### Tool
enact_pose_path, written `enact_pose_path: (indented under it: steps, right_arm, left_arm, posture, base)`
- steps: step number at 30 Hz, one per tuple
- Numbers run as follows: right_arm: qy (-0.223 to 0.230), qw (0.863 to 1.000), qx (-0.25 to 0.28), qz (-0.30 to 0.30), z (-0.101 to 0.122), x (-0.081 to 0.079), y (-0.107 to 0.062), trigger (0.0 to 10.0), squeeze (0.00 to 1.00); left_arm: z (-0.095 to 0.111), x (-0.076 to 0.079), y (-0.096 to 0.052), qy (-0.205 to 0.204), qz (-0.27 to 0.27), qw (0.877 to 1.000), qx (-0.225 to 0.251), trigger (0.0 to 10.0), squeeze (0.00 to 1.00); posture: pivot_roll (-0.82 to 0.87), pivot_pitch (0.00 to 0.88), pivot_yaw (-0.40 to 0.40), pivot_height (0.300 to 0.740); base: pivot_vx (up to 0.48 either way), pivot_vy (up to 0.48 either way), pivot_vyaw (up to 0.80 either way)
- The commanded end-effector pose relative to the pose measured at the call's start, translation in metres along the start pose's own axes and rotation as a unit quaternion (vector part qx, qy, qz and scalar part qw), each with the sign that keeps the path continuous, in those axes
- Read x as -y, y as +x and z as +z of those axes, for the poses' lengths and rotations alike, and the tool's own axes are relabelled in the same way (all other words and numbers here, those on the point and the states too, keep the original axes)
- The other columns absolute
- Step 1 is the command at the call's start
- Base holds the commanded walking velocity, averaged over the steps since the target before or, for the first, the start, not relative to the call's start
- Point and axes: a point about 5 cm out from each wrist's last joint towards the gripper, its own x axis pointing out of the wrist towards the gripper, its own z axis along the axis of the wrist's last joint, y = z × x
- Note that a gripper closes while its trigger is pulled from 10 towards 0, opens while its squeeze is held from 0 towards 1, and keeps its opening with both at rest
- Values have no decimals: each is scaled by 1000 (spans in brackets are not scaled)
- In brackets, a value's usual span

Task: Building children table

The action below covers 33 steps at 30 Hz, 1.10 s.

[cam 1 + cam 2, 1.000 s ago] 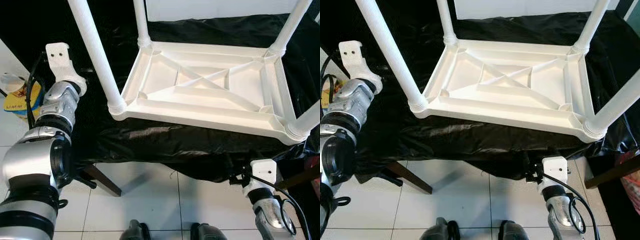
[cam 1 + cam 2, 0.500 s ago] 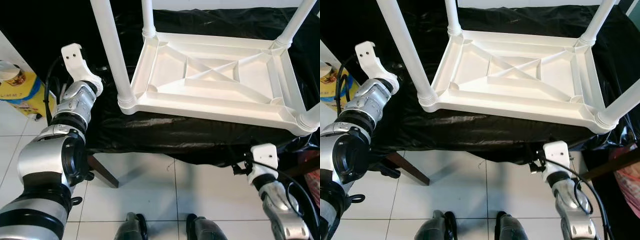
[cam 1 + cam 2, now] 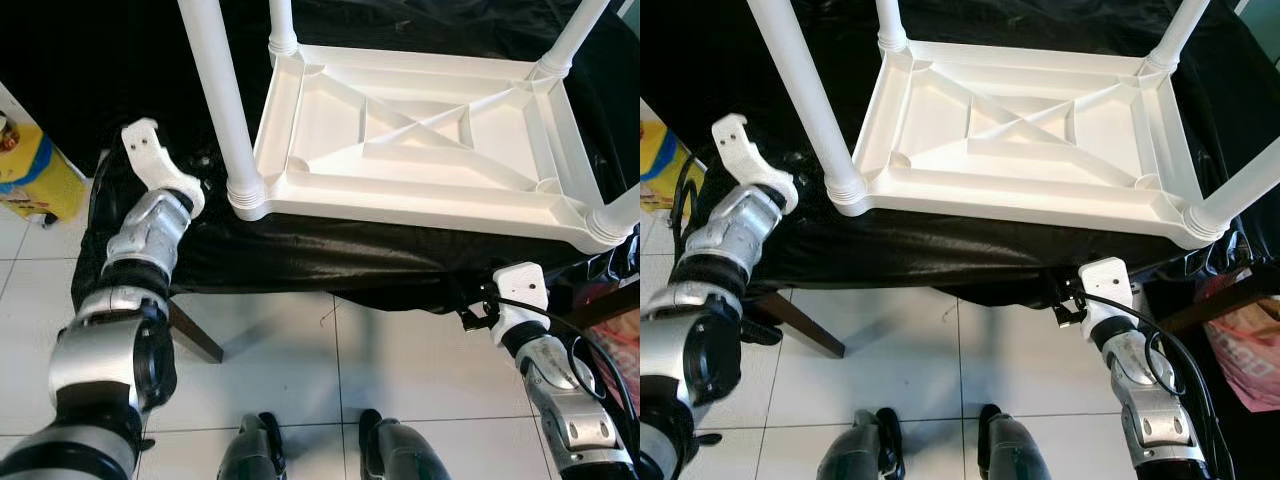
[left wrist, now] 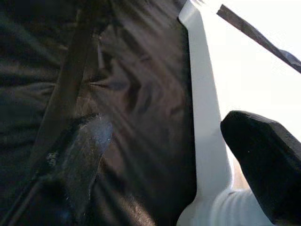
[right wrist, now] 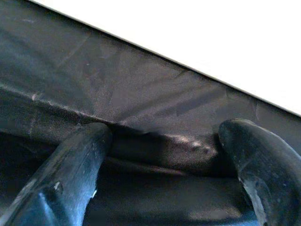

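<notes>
Upturned children table [image 3: 420, 130] upper centre on black sheet [image 3: 330, 265]. Left end effector [image 4: 160, 155] wide; right end effector [image 5: 164, 160] wide, empty.

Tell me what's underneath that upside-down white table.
The white table lies legs-up on a black plastic sheet, which drapes over a support with a dark wooden leg showing below. The support's top is covered by the sheet.

white children table [image 3: 420, 140] upside down, legs up
</notes>
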Motion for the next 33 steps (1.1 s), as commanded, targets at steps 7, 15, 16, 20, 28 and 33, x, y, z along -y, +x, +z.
enact_pose_path:
  steps: [7,15,16,20,28,33]
  right_arm:
    - [13,996,-30,-78,-9,5,-16,10000,0]
    - [50,982,-72,-167,-16,-9,-53,10000,0]
    - [50,982,-72,-167,-16,-9,-53,10000,0]
    - [35,988,-5,-154,4,-14,-56,10000,0]
    - [84,985,55,-139,28,-16,-33,10000,0]
    - [115,983,41,-134,22,-20,-23,10000,0]
  left_arm:
    - [6,35,-25,24,-454,890,5,10000,0]
    - [25,9,-24,84,-362,929,-7,10000,0]
    - [25,9,-24,84,-362,929,-7,10000,0]
    - [31,2,-23,96,-325,941,-15,10000,0]
    - [41,0,-11,150,-239,959,-2,10000,0]
    - [36,-1,-5,201,-177,963,-21,10000,0]
  posture:
    - [-129,231,-45,740]
    - [-138,213,-15,740]
    - [-138,213,-15,740]
    - [-144,208,2,740]
    - [-130,186,25,740]
    - [-120,178,31,740]
  base:
    - [0,0,0]
    - [0,0,0]
    - [0,0,0]
    - [0,0,0]
    - [0,0,0]
    - [0,0,0]
